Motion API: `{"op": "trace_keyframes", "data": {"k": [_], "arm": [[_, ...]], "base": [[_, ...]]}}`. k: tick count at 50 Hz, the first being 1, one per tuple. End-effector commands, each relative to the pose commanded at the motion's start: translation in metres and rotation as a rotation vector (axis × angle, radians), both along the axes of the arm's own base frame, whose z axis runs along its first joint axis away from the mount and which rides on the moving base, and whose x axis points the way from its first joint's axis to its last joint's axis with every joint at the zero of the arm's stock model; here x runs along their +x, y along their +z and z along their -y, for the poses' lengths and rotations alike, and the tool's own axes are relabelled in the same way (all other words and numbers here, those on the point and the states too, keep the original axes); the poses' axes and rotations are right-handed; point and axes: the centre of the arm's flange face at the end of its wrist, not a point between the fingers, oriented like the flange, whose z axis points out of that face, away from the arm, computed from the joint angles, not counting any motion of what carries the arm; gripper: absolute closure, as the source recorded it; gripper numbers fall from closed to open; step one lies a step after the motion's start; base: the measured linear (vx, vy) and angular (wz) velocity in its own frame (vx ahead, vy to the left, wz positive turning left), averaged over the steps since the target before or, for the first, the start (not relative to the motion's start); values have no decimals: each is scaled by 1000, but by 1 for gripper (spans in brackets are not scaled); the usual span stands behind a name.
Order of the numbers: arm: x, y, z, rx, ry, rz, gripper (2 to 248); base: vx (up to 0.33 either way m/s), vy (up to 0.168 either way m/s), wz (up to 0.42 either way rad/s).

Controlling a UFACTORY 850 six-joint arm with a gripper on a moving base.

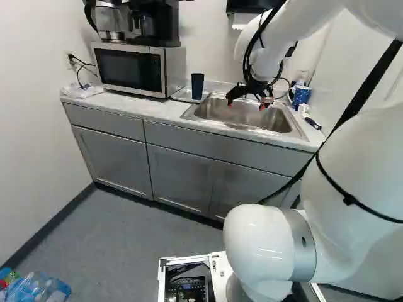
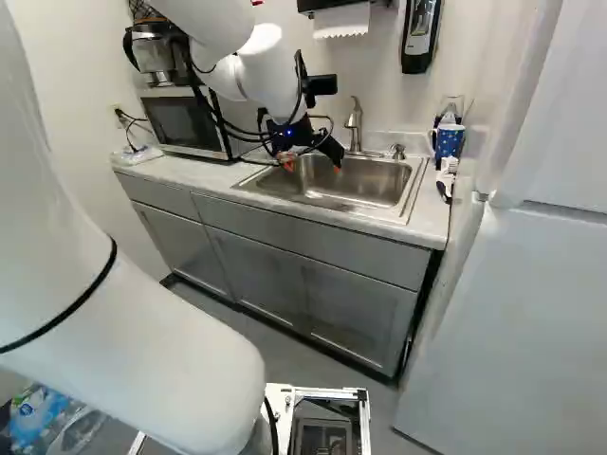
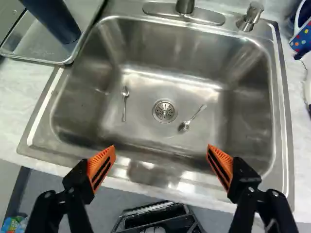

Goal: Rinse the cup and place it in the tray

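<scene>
We look down into the sink (image 3: 243,111), where two small spoons lie on the bottom, one (image 3: 124,104) on the tray's side of the drain (image 3: 164,111), the other (image 3: 192,119) on the far side. The tap (image 2: 356,123) rises at the sink's back edge, with a small metal pump or knob (image 3: 250,16) beside it. At one end of the sink, on the worktop (image 1: 160,112), a spotted blue mug (image 2: 449,140) stands near the wall. At the other end, the metal tray (image 3: 36,43) sits between the sink and the microwave (image 1: 135,69), which carries a coffee maker (image 1: 110,22). Our cup (image 1: 198,86), tall and dark, stands upright in that tray. On the floor, at the lower left of the left base view, we see a bag of plastic bottles (image 1: 38,288).

Our tool (image 1: 245,106) hangs over the sink's front part. In the wrist view its two orange pads (image 3: 102,167) stand wide apart with nothing between them, and they touch neither the spoons nor the cup.
</scene>
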Motion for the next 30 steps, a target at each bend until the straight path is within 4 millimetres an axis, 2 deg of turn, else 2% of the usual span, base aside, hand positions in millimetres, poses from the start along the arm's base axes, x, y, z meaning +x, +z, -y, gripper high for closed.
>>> {"op": "trace_keyframes", "data": {"k": [30], "arm": [[0, 0, 0, 0, 0, 0, 3]], "base": [[-118, 63, -8]]}}
